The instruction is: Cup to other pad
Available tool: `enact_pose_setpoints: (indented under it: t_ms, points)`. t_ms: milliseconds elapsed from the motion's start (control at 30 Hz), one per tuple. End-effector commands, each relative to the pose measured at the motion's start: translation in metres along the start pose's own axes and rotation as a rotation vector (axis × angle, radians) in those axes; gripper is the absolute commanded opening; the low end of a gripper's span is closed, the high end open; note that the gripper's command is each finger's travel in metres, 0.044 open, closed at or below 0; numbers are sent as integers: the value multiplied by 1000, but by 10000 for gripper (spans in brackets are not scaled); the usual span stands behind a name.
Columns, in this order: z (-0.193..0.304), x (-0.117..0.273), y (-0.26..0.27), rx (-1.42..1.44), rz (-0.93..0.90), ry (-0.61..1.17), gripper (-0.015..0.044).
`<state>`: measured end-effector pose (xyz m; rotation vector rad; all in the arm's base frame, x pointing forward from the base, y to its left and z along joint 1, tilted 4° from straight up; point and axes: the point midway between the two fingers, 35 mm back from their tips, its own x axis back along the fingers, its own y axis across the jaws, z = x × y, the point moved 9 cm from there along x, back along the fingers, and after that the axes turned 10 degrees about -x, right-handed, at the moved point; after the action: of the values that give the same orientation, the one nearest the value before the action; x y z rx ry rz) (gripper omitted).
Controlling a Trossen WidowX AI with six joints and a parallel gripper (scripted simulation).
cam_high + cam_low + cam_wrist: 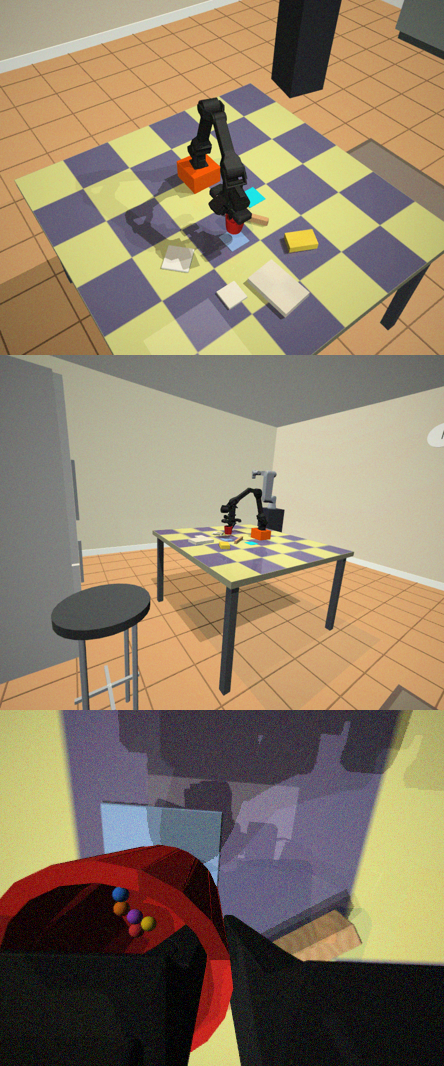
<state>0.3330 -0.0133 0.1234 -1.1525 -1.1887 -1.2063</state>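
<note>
Checkered purple-and-yellow table (237,571), terracotta floor tiles (296,650), beige walls; end effector (220,970) clamped on red cup (125,875) rim
</note>
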Motion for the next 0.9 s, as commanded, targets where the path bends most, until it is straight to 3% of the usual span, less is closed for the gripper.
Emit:
enact_pose_setpoints:
  t_ms: [0,867]
  points:
    - [0,0,0,0,0,0,0]
    - [24,-1,-24,3,0,4,0]
